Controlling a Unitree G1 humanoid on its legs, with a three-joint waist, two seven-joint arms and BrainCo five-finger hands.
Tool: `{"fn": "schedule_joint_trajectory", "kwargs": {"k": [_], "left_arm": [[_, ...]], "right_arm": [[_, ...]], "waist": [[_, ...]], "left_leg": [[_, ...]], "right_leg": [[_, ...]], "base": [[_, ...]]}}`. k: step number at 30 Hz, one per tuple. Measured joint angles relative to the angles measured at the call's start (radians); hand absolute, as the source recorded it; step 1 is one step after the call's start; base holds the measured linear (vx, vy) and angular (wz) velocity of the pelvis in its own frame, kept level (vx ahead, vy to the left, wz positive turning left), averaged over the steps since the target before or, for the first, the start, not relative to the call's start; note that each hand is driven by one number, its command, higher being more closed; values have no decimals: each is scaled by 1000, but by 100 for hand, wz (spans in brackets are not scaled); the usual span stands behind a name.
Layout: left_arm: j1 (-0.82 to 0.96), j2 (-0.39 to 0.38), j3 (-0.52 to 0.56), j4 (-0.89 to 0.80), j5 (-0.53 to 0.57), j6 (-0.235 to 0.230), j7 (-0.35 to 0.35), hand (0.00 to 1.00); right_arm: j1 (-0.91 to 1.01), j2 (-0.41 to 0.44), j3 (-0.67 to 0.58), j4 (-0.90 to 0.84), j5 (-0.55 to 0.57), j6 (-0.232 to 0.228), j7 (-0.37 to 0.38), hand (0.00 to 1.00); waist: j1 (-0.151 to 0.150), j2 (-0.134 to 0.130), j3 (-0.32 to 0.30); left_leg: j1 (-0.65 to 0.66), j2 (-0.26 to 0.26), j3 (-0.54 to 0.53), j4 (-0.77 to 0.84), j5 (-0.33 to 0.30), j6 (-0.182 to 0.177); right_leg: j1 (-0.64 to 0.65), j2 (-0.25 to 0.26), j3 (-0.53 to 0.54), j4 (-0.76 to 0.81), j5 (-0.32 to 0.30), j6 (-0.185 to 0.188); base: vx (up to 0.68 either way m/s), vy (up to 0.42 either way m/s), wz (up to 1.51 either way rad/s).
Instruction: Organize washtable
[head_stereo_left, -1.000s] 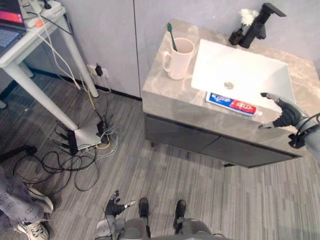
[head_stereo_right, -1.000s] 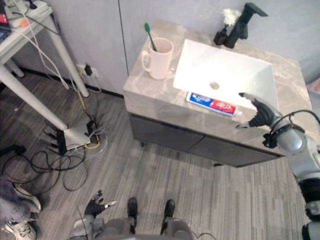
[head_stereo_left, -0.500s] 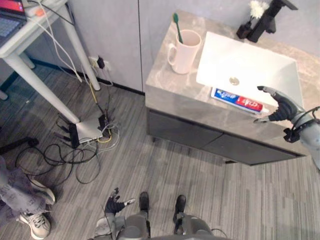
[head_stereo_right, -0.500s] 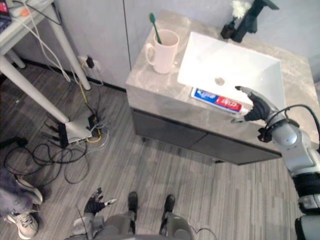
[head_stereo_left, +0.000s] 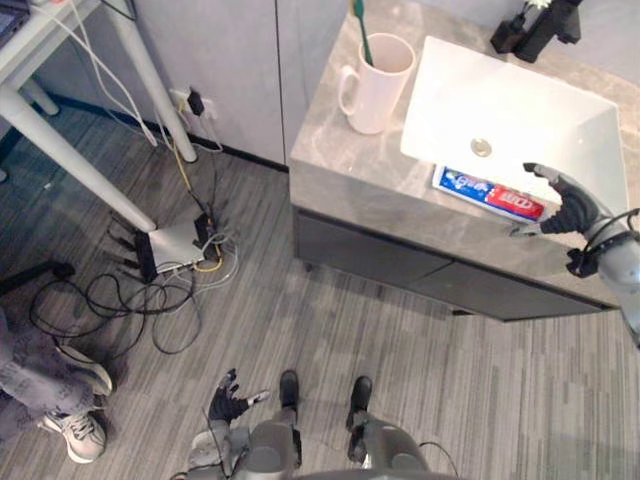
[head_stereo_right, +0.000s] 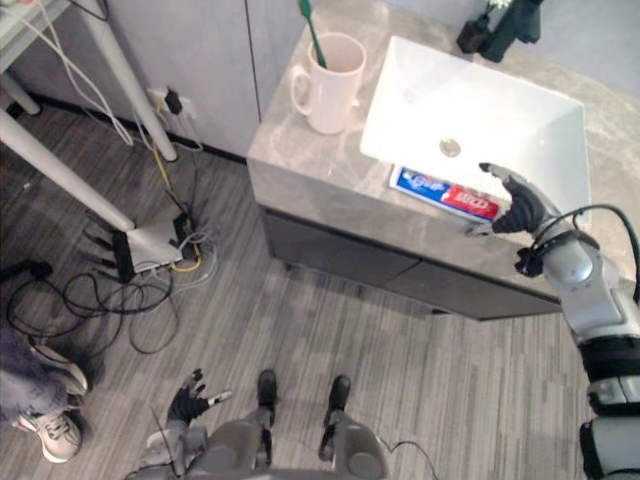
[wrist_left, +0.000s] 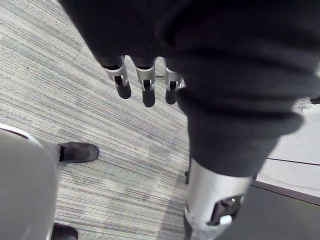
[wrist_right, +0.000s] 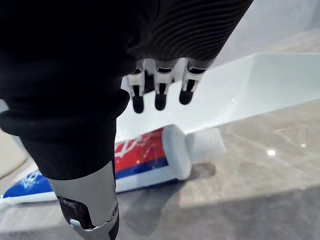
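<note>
The right hand (head_stereo_left: 565, 210) hangs with its fingers (wrist_right: 159, 95) loosely spread and holding nothing, just over the capped end of the toothpaste tube (head_stereo_left: 488, 194). The tube lies flat on the grey desk (head_stereo_left: 345, 165), along the front rim of the white sink (head_stereo_left: 520, 110). To the sink's left stands a mug (head_stereo_left: 378, 75) with a green toothbrush (head_stereo_left: 360, 28) upright in it. The left hand (head_stereo_left: 228, 402) is low over the floor, fingers straight.

You've kept your right hand (head_stereo_left: 566, 207) close to the toothpaste tube (head_stereo_left: 489, 193); it still hovers just beside the cap end. Your head camera has shifted.
</note>
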Motion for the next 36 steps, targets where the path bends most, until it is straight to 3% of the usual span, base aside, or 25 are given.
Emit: {"fn": "schedule_joint_trajectory", "kwargs": {"k": [36], "left_arm": [[-4,2,4,-34,-8,-4,13,0]], "right_arm": [[-101,5,1,31,2,19,-36,0]], "waist": [[-1,3,52]], "left_leg": [[-29,19,-6,-6,10,-5]], "right_leg": [[-29,18,2,3,17,-13]], "base": [[7,0,0]]}}
